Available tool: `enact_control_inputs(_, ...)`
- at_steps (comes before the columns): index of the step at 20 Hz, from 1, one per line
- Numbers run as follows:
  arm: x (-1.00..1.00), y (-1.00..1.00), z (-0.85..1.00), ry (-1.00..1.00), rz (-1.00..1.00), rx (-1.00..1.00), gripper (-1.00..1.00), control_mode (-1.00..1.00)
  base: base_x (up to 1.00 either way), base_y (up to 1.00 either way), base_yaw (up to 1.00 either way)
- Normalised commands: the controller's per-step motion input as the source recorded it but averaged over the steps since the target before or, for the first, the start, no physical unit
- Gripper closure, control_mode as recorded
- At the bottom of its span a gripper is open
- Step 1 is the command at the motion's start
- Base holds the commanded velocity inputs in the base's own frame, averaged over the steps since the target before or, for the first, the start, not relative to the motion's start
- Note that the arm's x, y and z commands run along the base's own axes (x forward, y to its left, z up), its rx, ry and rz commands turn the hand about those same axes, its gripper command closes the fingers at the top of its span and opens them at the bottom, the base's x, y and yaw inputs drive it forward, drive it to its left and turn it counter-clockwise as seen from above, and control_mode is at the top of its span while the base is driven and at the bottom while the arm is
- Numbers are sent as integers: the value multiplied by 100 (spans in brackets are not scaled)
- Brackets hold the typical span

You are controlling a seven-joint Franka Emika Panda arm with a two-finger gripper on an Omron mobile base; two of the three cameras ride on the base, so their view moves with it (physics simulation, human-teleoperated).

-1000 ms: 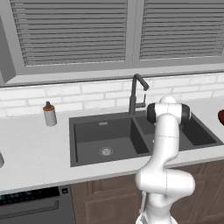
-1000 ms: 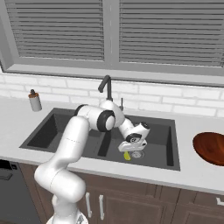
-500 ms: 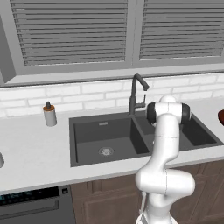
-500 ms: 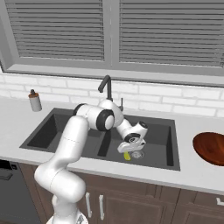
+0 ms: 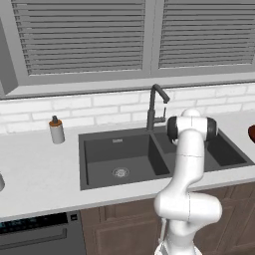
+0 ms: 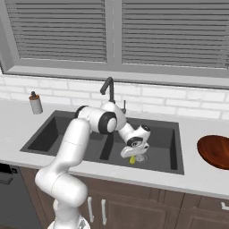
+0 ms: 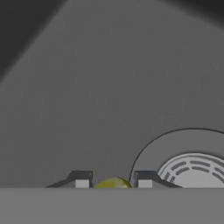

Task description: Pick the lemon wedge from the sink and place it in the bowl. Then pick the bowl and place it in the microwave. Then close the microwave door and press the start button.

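Note:
In the sink's [image 6: 178, 147] right basin lies the tiny yellow lemon wedge [image 6: 132, 159], close to the round steel drain [image 7: 192, 168]. My gripper [image 6: 133, 156] reaches down onto it from above. In the hand view the wedge [image 7: 113, 183] sits between my two dark fingertips [image 7: 82, 179], which press against its sides, so the gripper [image 7: 113, 180] is shut on it. The reddish-brown bowl [image 6: 215, 152] rests on the counter to the right of the sink, and its edge [image 5: 252, 133] shows at the right border of the left base view. My arm hides the wedge in the left base view.
A dark gooseneck faucet [image 6: 108, 89] stands behind the divider between the basins, just above my arm. A soap bottle [image 5: 57, 130] stands on the counter left of the sink. A window with blinds runs along the back wall. An appliance front [image 5: 35, 234] sits under the left counter.
The fingers have drawn together onto the lemon wedge. The arm has shifted slightly, and the wedge has turned and moved a little to the right.

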Motion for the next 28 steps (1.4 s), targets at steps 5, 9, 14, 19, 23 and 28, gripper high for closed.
enact_control_inputs(5, -36, 0, 11, 0, 0, 0, 100, -100, 0, 0, 0)
enact_control_inputs(9, -4, 0, 28, 0, 0, 0, 100, -100, 0, 0, 0)
enact_control_inputs(14, 7, 0, 48, -4, 0, 0, 100, -100, 0, 0, 0)
enact_control_inputs(19, 18, -1, 56, 0, -1, 0, 100, -100, 0, 0, 0)
enact_control_inputs(23, 14, 0, 79, 12, 0, 0, 100, -100, 0, 0, 0)
enact_control_inputs(28, -16, -20, 63, 4, 0, -2, 100, -100, 0, 0, 0)
